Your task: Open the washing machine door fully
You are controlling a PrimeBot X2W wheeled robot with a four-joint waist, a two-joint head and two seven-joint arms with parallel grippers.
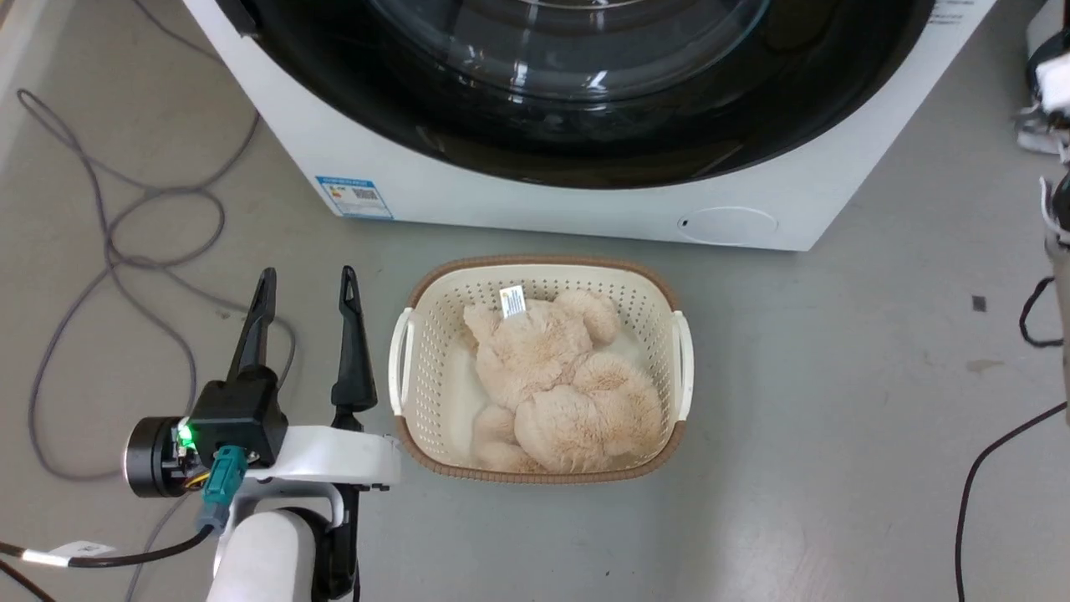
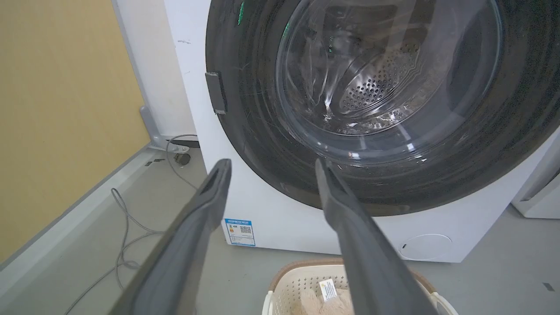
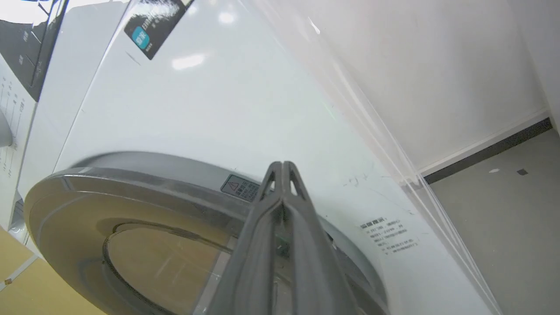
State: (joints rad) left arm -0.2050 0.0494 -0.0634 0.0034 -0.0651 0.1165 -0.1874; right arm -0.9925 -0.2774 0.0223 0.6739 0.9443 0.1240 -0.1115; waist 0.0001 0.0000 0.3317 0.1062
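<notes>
Grey concrete floor (image 1: 836, 376) spreads in front of the machine, with loose grey cables (image 1: 109, 251) looping at far left that could snag a wheel or arm. Beside them the left gripper (image 1: 307, 280) hovers with its fingers spread wide, holding nothing, just left of a cream perforated plastic basket (image 1: 535, 266) holding a beige plush toy (image 1: 552, 376). Behind the basket stands the big white front-loading washing machine (image 1: 468, 188); its large round glossy black door (image 1: 585, 125) stands ajar from the front. At the door's right rim the right gripper (image 3: 283, 168) has its fingers pressed together, gripping nothing, and may slip off the glossy edge. The swinging door could strike the left arm or the basket. Open floor lies right, apart from thin black cables (image 1: 974, 477).
</notes>
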